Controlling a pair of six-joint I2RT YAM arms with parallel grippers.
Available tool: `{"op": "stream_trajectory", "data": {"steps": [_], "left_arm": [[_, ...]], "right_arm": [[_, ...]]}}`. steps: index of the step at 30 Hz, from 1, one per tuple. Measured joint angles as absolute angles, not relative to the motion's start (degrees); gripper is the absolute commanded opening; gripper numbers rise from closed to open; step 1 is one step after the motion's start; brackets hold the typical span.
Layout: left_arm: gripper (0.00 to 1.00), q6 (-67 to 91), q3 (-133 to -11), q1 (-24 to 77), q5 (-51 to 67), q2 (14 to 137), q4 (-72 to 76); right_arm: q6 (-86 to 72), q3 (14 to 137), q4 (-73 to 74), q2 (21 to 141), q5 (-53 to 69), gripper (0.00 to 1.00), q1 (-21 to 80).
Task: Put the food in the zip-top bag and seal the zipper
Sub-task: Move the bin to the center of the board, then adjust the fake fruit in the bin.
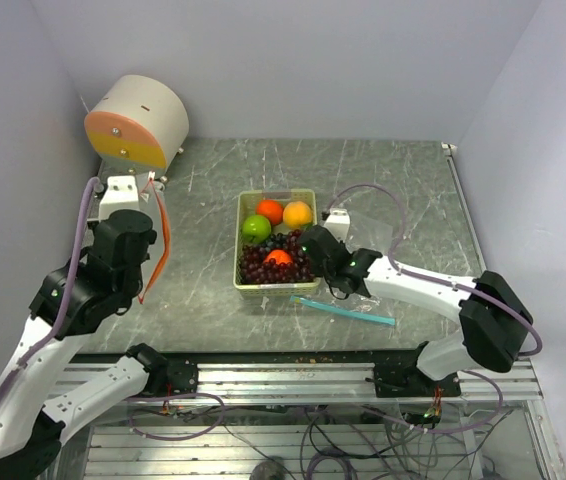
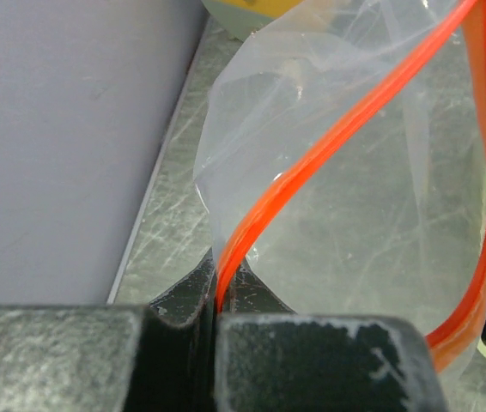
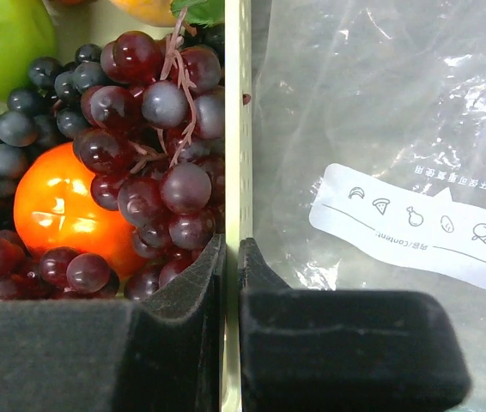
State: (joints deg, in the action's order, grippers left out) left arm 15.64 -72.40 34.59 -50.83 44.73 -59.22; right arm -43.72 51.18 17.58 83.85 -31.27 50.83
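Both grippers are clamped shut, the left gripper (image 2: 215, 300) on the zipper (image 2: 329, 137) of the bag (image 2: 372, 232), lifted well left of the basket (image 1: 240, 245), and the right gripper (image 3: 232, 283) on the basket wall, so with all food (image 3: 63, 215) inside it, loading seemingly starts next: bring basket and bag mouth together.

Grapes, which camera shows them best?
Right wrist view: the grapes sit close up, single berries and stems clear. Top view shows a small dark bunch in the basket; left wrist view catches a few at its right edge.
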Motion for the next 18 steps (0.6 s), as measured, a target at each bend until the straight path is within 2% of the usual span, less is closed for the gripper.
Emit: {"op": "stream_trajectory", "data": {"steps": [3,4,6,10,12,18], "left_arm": [[0.07,16.91,-70.28,34.59,-48.53,45.63,-58.39],[0.07,17.28,-69.43,34.59,-47.62,45.84,-57.98],[0.07,18.15,-67.33,34.59,-45.45,46.35,-56.82],[0.07,19.79,-63.57,34.59,-41.6,47.68,-54.15],[0.07,20.34,-62.06,34.59,-40.05,48.75,-52.71],[0.07,21.96,-57.14,34.59,-35.92,51.88,-47.88]], "right_arm": [[-44.69,50.72,18.72,82.78,-32.03,0.0,50.04],[-44.8,50.65,18.72,82.52,-31.99,0.06,49.87],[-44.56,50.39,18.59,82.15,-31.81,0.21,49.65],[-41.74,49.84,18.31,80.71,-31.64,0.67,49.43],[-40.36,49.84,18.06,79.18,-31.59,0.7,49.45],[-33.61,49.89,17.12,72.86,-30.13,0.69,49.6]]}}
